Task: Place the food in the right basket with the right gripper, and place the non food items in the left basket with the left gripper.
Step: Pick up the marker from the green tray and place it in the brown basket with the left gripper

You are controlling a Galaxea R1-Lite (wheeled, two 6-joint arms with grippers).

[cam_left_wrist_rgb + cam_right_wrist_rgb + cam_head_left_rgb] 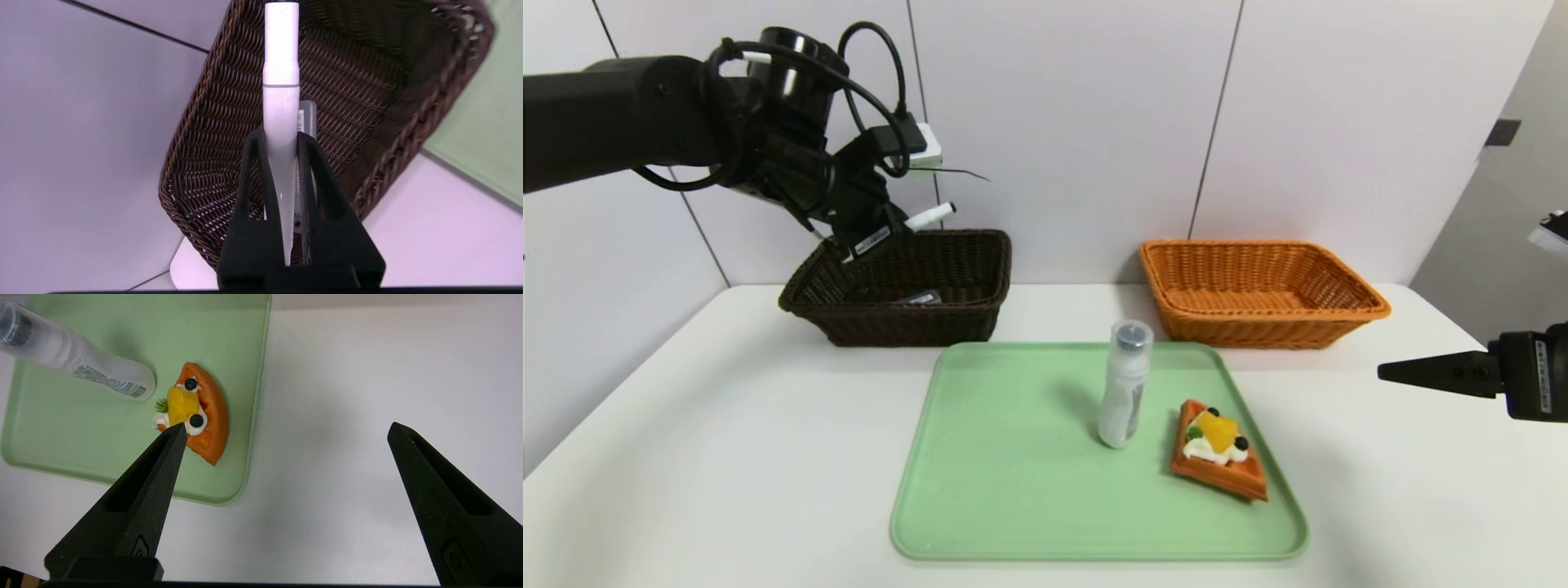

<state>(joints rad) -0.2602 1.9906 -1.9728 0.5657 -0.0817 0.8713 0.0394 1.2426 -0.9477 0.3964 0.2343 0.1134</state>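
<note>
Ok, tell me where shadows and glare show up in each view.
Head view: the bottle throws a soft shadow leftward on the green tray. Left wrist view: a bright glare streak runs down the white pen above the brown basket. Right wrist view: a soft shadow lies beside the waffle.

Head looks down frontally; wrist views close; tray [980, 490] shared

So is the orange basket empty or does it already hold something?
Empty: the head view shows only bare weave inside the orange basket; the waffle lies on the tray.

White table [727, 457]: tray [1013, 490], 2 baskets [907, 322]
</note>
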